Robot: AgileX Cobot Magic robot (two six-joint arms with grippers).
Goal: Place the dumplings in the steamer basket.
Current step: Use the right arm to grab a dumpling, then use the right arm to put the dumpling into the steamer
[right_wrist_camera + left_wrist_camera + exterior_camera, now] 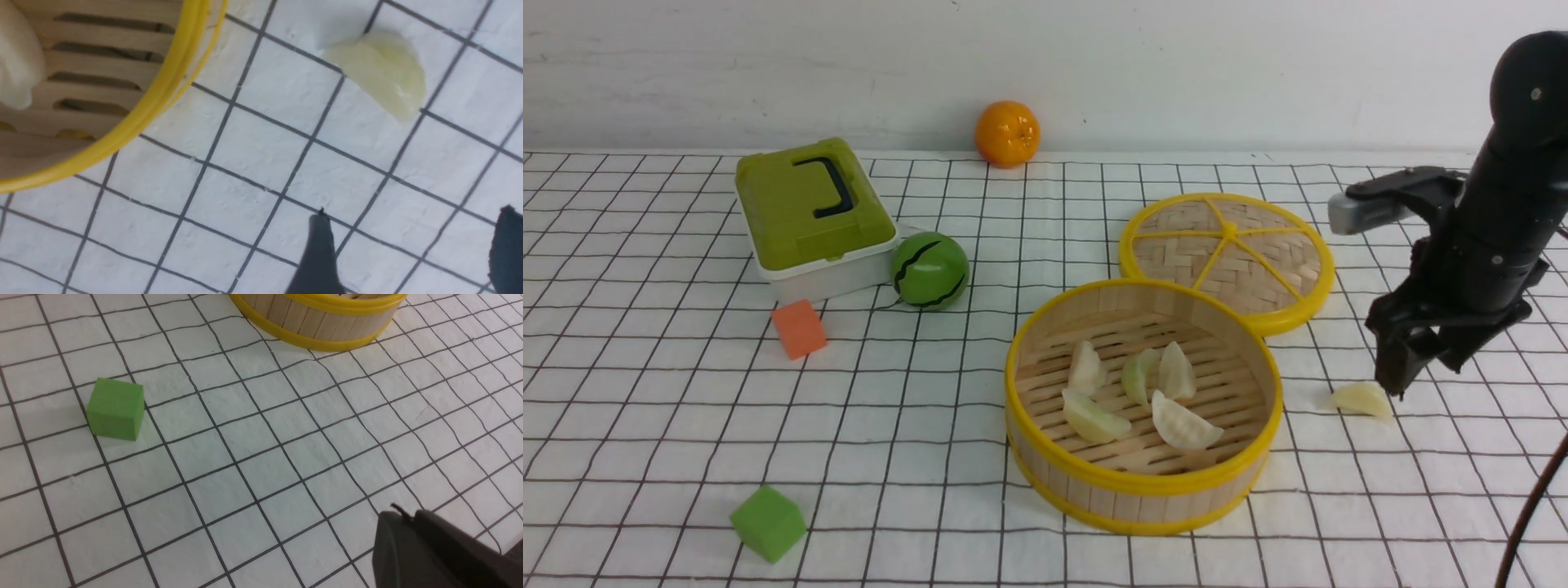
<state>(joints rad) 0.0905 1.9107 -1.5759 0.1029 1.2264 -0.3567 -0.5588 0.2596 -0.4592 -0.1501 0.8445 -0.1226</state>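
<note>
The steamer basket (1131,500) stands right of centre, with several pale dumplings (1183,426) lying on its slatted floor. One more cream dumpling (1361,399) lies on the checked cloth to the basket's right. My right gripper (1421,374) hangs open just right of and above it, holding nothing. In the right wrist view, this dumpling (380,73) lies ahead of the spread right gripper (413,213), beside the basket's yellow rim (163,106). My left gripper (402,514) is shut and empty, well above the cloth, short of the basket's wall (322,322).
The flat woven lid (1227,260) lies behind the basket. A green striped ball (929,270), a green-lidded box (813,216) and an orange cube (799,328) sit at the left. An orange (1008,133) is at the back. A green cube (768,523) (116,409) lies near the front.
</note>
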